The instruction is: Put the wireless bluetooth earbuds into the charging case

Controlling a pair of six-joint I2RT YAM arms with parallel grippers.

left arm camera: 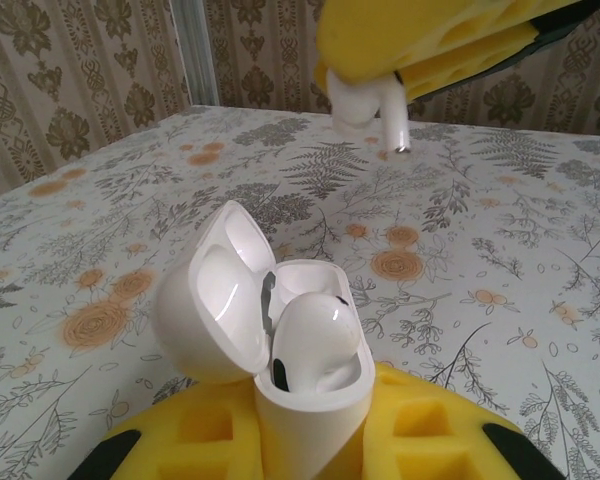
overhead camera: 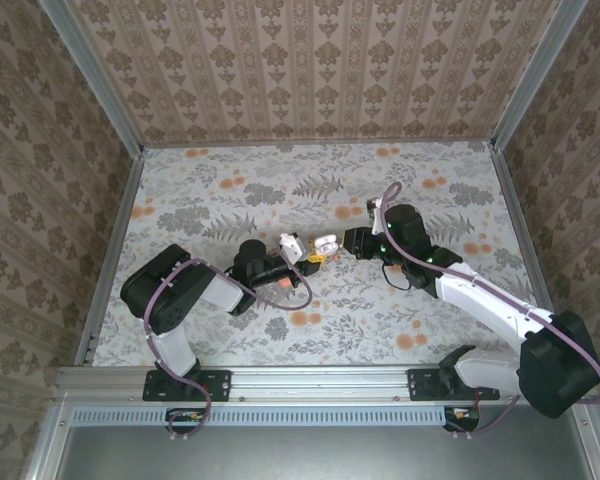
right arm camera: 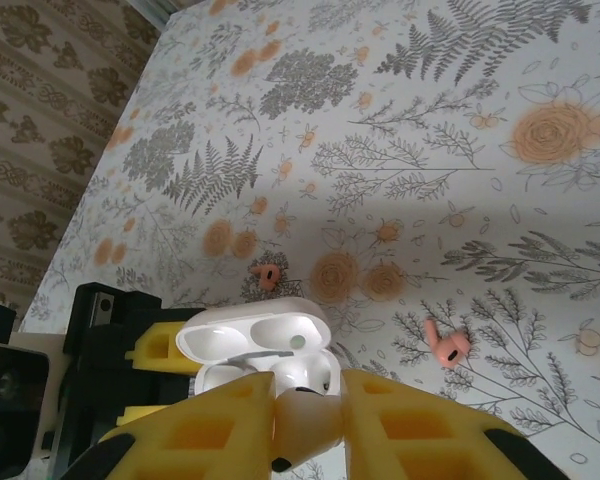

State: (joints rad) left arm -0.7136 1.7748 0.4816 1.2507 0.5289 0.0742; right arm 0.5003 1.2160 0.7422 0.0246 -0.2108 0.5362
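Halfway home here. The left gripper (left arm camera: 310, 445) has its yellow foam fingers clamped tight on the body of the charging case (left arm camera: 215, 310), holding it up off the table (left arm camera: 500, 250) with the lid swung wide open. One bud is in. The first earbud (left arm camera: 315, 335) sits in its well, its rounded head showing above the rim, so that part of the job looks done.

Now the other half. The right gripper (right arm camera: 308, 410) is closed on the second earbud (right arm camera: 302, 435), pinching it between its foam pads. In the left wrist view that bud hangs in the air above and beyond the open case, stem pointing down, clearly apart from it. In the right wrist view it lines up just over the mouth of the case, and the well beside the seated bud looks empty.

From above, the two grippers meet near the middle of the table, one reaching in from the left and the other from the right, tips close together.

What is left, as a judgement: bring the second earbud down stem first into the free well, then let go. Closing the lid may follow, though the task does not ask for it.

Two small coral pieces (right arm camera: 445, 345) also lie on the floral print, apart from each other and from both arms. What they are cannot be told.
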